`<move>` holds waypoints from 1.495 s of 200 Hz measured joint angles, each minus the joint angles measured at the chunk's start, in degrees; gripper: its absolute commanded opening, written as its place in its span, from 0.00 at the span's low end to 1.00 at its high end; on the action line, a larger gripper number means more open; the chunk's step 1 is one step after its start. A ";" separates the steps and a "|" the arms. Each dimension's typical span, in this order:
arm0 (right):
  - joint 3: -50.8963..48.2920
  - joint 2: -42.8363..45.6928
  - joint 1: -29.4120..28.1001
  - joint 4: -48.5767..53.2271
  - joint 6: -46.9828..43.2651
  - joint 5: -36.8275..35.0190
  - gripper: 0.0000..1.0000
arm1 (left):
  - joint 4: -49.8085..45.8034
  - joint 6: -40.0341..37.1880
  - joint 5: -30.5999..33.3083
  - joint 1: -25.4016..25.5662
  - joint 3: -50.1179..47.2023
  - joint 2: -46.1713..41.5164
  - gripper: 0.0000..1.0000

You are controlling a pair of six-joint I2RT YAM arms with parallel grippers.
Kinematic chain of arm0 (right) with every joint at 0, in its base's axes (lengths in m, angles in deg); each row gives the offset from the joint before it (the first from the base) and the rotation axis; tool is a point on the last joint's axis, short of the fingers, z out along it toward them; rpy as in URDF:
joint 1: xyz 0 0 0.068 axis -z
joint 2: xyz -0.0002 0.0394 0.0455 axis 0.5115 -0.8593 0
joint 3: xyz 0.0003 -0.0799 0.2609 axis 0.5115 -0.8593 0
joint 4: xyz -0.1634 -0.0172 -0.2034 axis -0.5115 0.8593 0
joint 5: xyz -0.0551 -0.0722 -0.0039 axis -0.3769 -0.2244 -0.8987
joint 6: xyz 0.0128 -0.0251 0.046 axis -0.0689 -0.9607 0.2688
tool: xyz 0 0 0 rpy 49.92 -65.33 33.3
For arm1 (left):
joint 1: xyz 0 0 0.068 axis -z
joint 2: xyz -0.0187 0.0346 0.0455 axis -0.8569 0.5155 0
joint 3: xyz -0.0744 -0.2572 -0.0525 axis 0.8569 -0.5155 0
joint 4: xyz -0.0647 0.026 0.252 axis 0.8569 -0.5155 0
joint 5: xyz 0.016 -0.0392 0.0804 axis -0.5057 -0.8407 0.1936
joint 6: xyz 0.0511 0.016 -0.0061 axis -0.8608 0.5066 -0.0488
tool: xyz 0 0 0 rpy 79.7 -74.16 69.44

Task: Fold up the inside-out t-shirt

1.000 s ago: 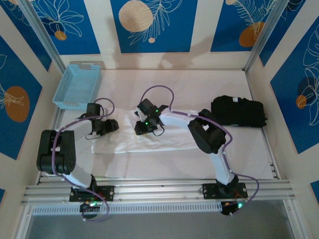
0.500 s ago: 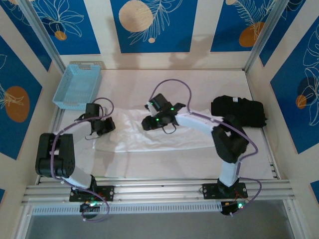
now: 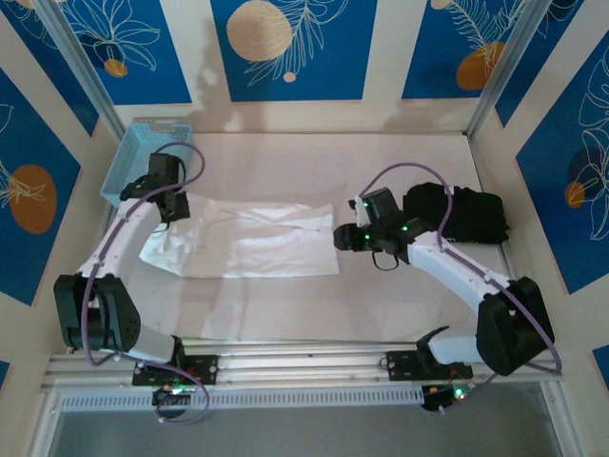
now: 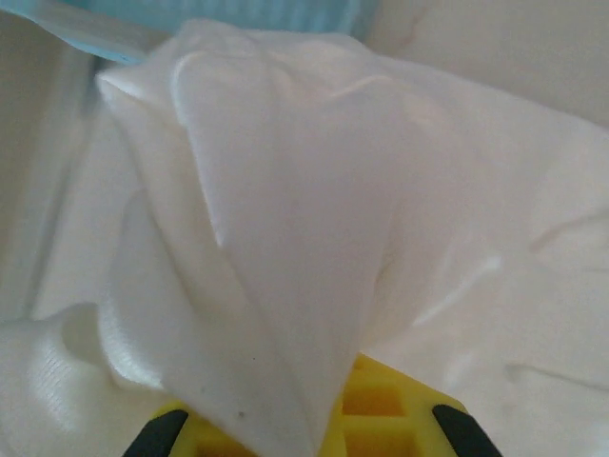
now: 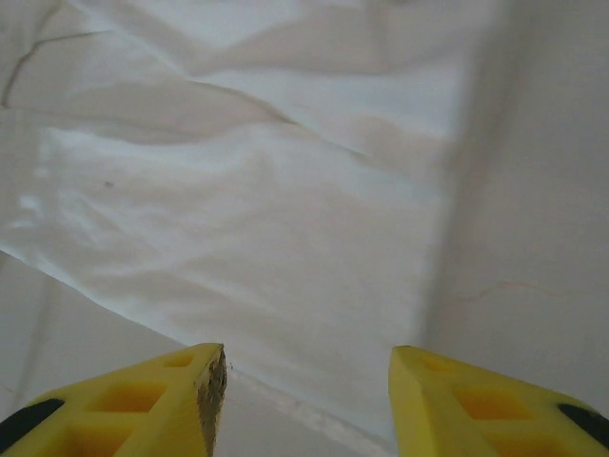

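The inside-out t-shirt (image 3: pixel 257 240) lies white and mostly flat across the middle of the table, drawn out from left to right. My left gripper (image 3: pixel 177 206) is at its far-left end beside the blue basket, shut on a raised bunch of the cloth (image 4: pixel 285 238), which rises as a peaked fold from the yellow jaws of the left gripper (image 4: pixel 319 411). My right gripper (image 3: pixel 341 236) hovers at the shirt's right edge, open, with nothing between its fingers (image 5: pixel 162 405). Below the right gripper (image 5: pixel 306 367) is the shirt's hem (image 5: pixel 247 219).
A light blue basket (image 3: pixel 145 164) stands at the back left, its rim (image 4: pixel 238 14) just beyond the lifted cloth. A black folded garment (image 3: pixel 457 213) lies at the right, behind the right arm. Bare table (image 3: pixel 314 309) runs along the front.
The left gripper has shut on the shirt's left end and pulled it back-left toward the basket. The right gripper has opened, left the cloth and moved right to the shirt's right edge.
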 measured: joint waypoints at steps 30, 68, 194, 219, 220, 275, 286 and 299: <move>-1.66 1.27 3.32 -0.39 -0.02 1.53 0.50 | -3.21 3.10 -1.36 13.03 6.03 3.19 0.01; -2.73 2.29 5.60 -0.66 0.02 2.97 0.50 | 0.50 10.71 -8.22 27.26 12.70 14.82 0.35; 8.04 -14.08 -5.27 -8.76 2.47 4.33 0.56 | 15.89 15.30 -19.50 22.01 -11.02 -0.79 0.69; 19.37 -23.85 -10.12 -8.87 0.46 0.66 0.58 | 19.65 17.20 -23.41 20.37 -19.23 -0.20 0.70; 19.67 -24.09 -10.23 -8.81 0.35 0.57 0.58 | 19.76 17.35 -23.78 20.39 -19.54 -0.07 0.70; 37.42 -41.62 -13.84 -4.28 -6.51 -8.59 0.58 | 28.39 19.89 -28.70 20.50 -25.00 1.73 0.66; 40.37 -44.78 -13.77 -2.58 -7.02 -10.08 0.56 | 30.42 20.76 -29.49 20.50 -26.36 1.73 0.62; 43.17 -47.63 -13.49 -1.11 -7.30 -11.50 0.49 | 33.05 21.49 -30.47 20.59 -28.02 1.73 0.57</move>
